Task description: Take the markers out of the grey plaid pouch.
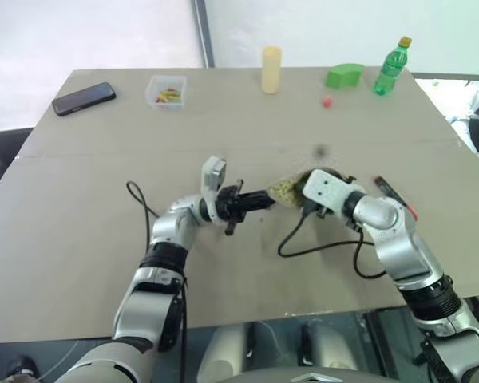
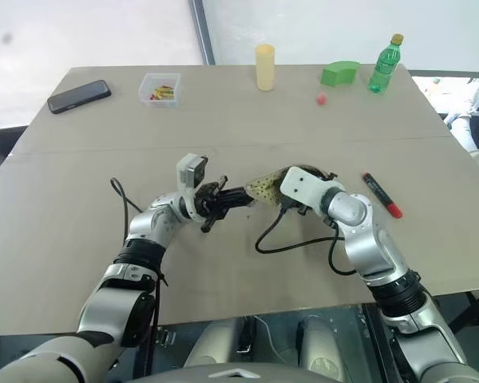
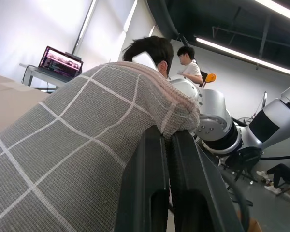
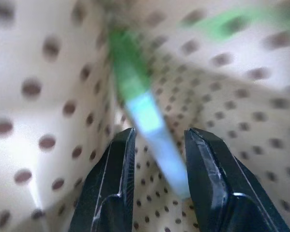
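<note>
Now we see the flat grey plaid fabric pouch [image 3: 87, 145] lifted a bit over the middle of the brown table [image 2: 80, 263]. Our left claw [image 3: 168, 145] is squeezed tight on the pouch's edge. Our right claw [image 4: 157, 145] is inside the pouch, against its yellowish spotted lining [image 4: 241, 121]. Its black fingers [image 4: 208, 169] are partly open, with the slim bright green marker [image 4: 145, 116] between them; we cannot tell if they grip it. The slim red marker with a black end [image 2: 382, 195] lies on the table, just right of the pouch.
</note>
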### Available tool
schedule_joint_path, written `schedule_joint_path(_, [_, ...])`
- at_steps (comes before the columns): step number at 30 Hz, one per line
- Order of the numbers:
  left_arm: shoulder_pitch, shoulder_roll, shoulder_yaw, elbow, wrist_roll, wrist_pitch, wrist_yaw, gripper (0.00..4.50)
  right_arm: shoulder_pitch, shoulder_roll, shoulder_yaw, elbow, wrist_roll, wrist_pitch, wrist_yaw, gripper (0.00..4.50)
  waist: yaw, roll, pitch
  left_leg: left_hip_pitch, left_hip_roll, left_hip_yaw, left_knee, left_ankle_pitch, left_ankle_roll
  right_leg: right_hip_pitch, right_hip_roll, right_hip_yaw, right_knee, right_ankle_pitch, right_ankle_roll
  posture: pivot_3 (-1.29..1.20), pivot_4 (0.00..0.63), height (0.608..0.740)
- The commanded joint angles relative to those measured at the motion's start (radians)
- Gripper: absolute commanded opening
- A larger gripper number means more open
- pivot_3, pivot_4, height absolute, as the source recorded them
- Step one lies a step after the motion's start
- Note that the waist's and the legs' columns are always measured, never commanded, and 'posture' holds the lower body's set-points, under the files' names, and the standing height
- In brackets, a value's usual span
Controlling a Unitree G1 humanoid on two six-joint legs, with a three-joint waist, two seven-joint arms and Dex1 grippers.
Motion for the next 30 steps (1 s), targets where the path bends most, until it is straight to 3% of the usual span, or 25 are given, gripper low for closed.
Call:
schedule_joint_path(1, [-0.021,-0.006,0.016,-0.012,-0.005,-0.004,-0.007,0.00,-0.028,0.047,-0.036,-0.055,0.084,-0.005,-0.005,1.64,-0.001,0.000,0.000,0.000,0.000,0.000,0.000,0.000,0.000,0.000,0.000,0.000,0.000,0.000,0.000,0.00,0.150,0.736])
schedule_joint_path(3, [-0.018,-0.009,0.019,-0.020,-0.006,-0.002,-0.005,0.00,-0.026,0.063,-0.025,-0.035,0.105,-0.024,-0.010,1.64,-0.001,0.000,0.000,0.000,0.001,0.000,0.000,0.000,0.000,0.000,0.001,0.000,0.001,0.000,0.000,0.00,0.150,0.736])
schedule_joint_path(6, [-0.012,-0.012,0.021,-0.033,-0.008,0.000,0.000,0.00,-0.017,0.064,-0.003,0.011,0.114,-0.063,-0.022,0.83,0.000,0.000,0.000,0.000,0.000,0.000,0.000,0.000,0.000,0.000,0.001,0.000,0.001,0.000,0.000,0.00,0.150,0.736])
schedule_joint_path(8, [-0.007,-0.014,0.026,-0.046,-0.013,0.004,0.008,0.00,-0.015,0.054,0.008,0.046,0.109,-0.089,-0.030,0.03,-0.001,0.000,0.000,0.000,0.000,0.000,0.000,0.000,0.000,0.000,0.000,0.000,0.001,0.000,0.000,0.00,0.150,0.736])
schedule_joint_path(16, [0.024,-0.008,0.030,-0.104,-0.024,0.032,0.006,0.00,-0.021,0.070,-0.029,0.158,0.191,-0.135,-0.038,0.03,-0.003,0.000,0.000,0.000,0.000,0.000,0.000,0.000,0.000,0.000,0.001,0.000,0.001,0.000,0.000,0.00,0.150,0.736])
schedule_joint_path(23, [0.070,0.043,-0.028,-0.153,-0.032,0.041,-0.007,0.00,-0.067,0.121,-0.173,0.189,0.440,-0.031,0.021,0.03,-0.003,0.000,0.000,0.001,0.000,0.000,0.000,0.000,0.000,0.000,0.001,0.001,0.001,0.000,0.000,0.00,0.150,0.736])
schedule_joint_path(30, [0.081,0.053,-0.039,-0.159,-0.047,0.038,-0.007,0.00,-0.067,0.134,-0.161,0.227,0.497,0.052,-0.002,0.03,-0.002,0.000,0.000,0.000,0.000,0.000,0.000,0.000,0.000,0.000,0.000,0.001,0.001,0.000,0.000,0.00,0.150,0.736])
